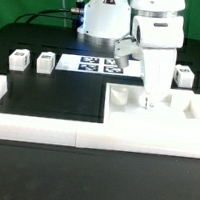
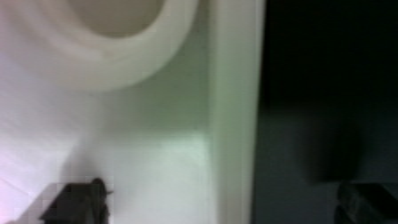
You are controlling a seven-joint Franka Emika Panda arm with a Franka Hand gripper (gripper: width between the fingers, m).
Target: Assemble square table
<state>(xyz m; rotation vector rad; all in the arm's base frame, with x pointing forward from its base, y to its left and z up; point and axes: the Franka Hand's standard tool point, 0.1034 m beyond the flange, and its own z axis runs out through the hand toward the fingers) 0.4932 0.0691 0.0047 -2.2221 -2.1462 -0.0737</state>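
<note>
The white square tabletop (image 1: 128, 99) lies flat on the black table at the exterior view's right, against the border wall. In the wrist view its surface (image 2: 160, 130) shows one round corner hole (image 2: 116, 20). My gripper (image 1: 146, 100) is down at the tabletop and open (image 2: 219, 205). One fingertip (image 2: 75, 203) is over the white top and the other is over the dark table, so the jaws straddle the tabletop's edge and hold nothing. Two tagged leg posts (image 1: 18, 59) (image 1: 45, 60) stand at the back left and one (image 1: 183, 75) at the back right.
The long low white border wall (image 1: 74, 135) runs along the front and up the left side. The marker board (image 1: 95, 64) lies at the back middle, in front of the robot base (image 1: 102, 23). Black table surface (image 1: 53, 95) lies between wall and tabletop.
</note>
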